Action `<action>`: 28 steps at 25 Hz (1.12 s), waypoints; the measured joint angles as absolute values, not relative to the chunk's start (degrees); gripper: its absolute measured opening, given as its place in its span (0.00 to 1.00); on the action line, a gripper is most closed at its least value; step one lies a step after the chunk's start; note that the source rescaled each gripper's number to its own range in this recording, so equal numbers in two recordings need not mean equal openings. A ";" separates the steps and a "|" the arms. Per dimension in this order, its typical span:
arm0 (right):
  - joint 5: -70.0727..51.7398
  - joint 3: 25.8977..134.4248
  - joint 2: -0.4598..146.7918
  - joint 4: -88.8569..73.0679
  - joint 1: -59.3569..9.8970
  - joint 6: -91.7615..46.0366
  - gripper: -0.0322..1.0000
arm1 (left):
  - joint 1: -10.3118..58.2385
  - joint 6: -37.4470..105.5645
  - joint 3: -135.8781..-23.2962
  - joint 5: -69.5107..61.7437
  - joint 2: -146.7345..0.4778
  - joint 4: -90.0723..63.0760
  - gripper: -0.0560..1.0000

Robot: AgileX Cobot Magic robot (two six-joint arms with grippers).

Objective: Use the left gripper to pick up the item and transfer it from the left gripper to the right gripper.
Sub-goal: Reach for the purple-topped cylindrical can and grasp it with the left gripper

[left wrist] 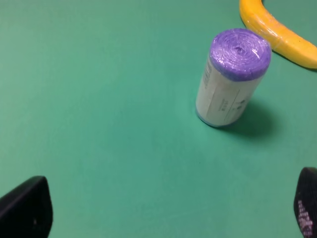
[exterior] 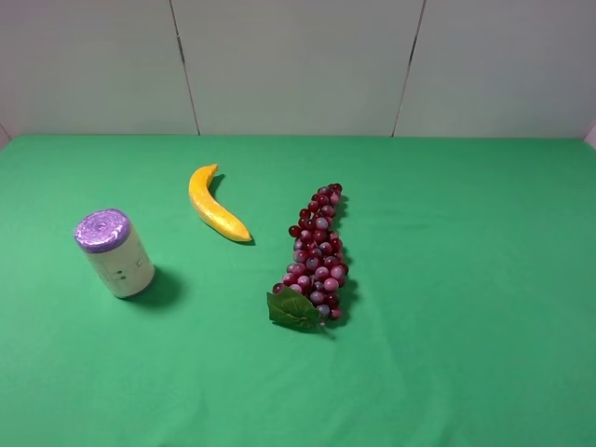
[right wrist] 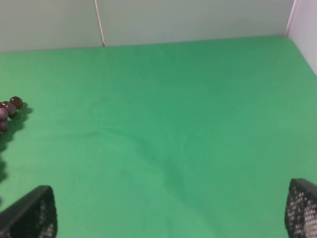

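Observation:
The item (exterior: 115,253) is a roll with a purple crinkled end and a white-cream label, standing upright on the green cloth at the left. In the left wrist view the item (left wrist: 232,78) stands well ahead of my left gripper (left wrist: 171,213), whose two black fingertips (left wrist: 27,208) show at the lower corners, wide apart and empty. My right gripper (right wrist: 171,215) is open too, with nothing between its fingers, over bare cloth. Neither arm shows in the exterior high view.
A yellow banana (exterior: 214,205) lies right of the roll, and a bunch of red grapes (exterior: 318,259) with a green leaf lies near the middle. The green cloth (exterior: 466,279) ends at a white back wall (exterior: 298,65).

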State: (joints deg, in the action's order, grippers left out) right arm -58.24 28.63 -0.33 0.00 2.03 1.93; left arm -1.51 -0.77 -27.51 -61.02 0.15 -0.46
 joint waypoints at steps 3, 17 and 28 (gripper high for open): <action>-58.24 28.63 -0.33 0.00 2.03 1.93 1.00 | -1.51 -0.77 -27.51 -61.02 0.15 -0.46 0.95; -58.24 28.63 -0.33 0.00 2.03 1.93 1.00 | -1.51 -0.77 -27.51 -61.02 0.15 0.00 0.95; -58.24 28.63 -0.33 0.00 2.03 1.93 1.00 | -1.51 -0.77 -36.51 -62.79 -11.72 0.00 1.00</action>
State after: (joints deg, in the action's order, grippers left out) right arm -58.24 28.63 -0.33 0.00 2.03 1.93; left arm -1.51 -0.77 -36.51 -62.79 -11.72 0.00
